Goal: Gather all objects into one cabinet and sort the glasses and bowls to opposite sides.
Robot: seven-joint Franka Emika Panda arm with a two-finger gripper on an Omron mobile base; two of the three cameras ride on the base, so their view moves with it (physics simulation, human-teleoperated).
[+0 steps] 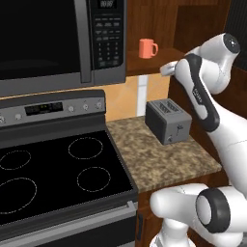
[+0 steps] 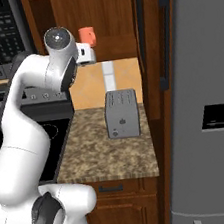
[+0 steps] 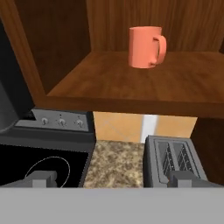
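Observation:
A coral-orange mug [image 3: 146, 47] stands upright on the bottom shelf [image 3: 131, 85] of the open reddish-brown wall cabinet [image 2: 102, 9], its handle towards the right in the hand view. The same mug [image 1: 148, 48] sits right of the microwave, and in the right base view the mug [image 2: 87, 35] is almost wholly visible just above my hand. My gripper [image 3: 113, 179] is open and holds nothing. It hangs in front of and slightly below the shelf edge, apart from the mug. The beige cup and both bowls are out of view.
The black microwave [image 1: 48, 38] hangs left of the cabinet above the stove [image 1: 53, 169]. A grey toaster [image 1: 168, 120] stands on the granite counter [image 1: 164, 159] under the shelf. The cabinet door's black bar handle [image 2: 163, 36] and the grey fridge [image 2: 207, 95] are to the right.

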